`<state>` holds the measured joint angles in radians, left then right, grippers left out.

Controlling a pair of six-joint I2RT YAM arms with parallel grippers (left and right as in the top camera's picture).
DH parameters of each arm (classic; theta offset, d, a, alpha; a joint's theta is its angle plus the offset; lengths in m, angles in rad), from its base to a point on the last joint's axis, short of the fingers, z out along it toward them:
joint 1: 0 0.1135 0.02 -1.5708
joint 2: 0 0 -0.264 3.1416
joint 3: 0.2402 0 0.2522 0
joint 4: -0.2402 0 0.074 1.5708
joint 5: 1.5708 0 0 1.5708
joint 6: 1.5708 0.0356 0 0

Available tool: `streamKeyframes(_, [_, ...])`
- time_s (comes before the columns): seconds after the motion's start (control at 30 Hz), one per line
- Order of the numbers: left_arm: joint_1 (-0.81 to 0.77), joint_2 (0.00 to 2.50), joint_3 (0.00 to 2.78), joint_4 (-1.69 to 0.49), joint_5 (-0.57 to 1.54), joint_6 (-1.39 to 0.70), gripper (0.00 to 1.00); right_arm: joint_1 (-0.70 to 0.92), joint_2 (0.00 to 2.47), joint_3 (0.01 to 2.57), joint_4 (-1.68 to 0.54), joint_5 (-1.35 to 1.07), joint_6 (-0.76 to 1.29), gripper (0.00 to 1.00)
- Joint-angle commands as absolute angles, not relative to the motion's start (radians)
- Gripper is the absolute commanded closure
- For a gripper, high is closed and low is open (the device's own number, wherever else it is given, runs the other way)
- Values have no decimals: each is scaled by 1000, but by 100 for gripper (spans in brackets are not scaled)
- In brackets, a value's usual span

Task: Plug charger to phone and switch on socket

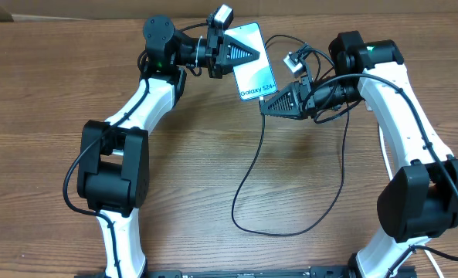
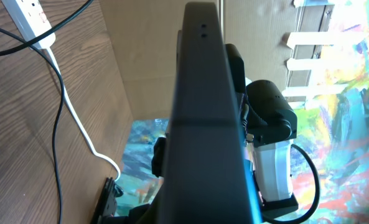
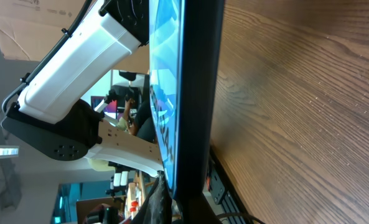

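The slim black-edged smartphone with a light blue screen point(image 1: 253, 76) is held over the brown wooden worktop point(image 1: 190, 201), clamped in the left claw point(image 1: 248, 54). The right claw point(image 1: 264, 108), pinched together on the thin black charger cable point(image 1: 252, 166), sits at the smartphone's lower edge.

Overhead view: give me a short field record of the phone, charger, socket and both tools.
phone: held in left tool, screen facing up
left tool: shut on phone
right tool: shut at phone's lower edge, charger trailing from it
charger: black cable looping across table
socket: on table, in left wrist view only; switch state unclear
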<state>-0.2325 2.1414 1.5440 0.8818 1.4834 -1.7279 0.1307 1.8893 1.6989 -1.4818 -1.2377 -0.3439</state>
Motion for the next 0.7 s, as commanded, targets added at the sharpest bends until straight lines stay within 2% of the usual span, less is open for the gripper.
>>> streamKeyframes(0.0, [-251,2134,1573,887,1581,-1732,96,99,1864,1724,-1464,-1224,-348,96])
streamKeyframes(0.4, [-251,2134,1573,887,1581,-1732,96,102,1864,1724,-1478,-1224,-350,96])
streamKeyframes(0.67, [-251,2134,1573,887,1581,-1732,96,102,1864,1724,-1543,-1225,-428,96])
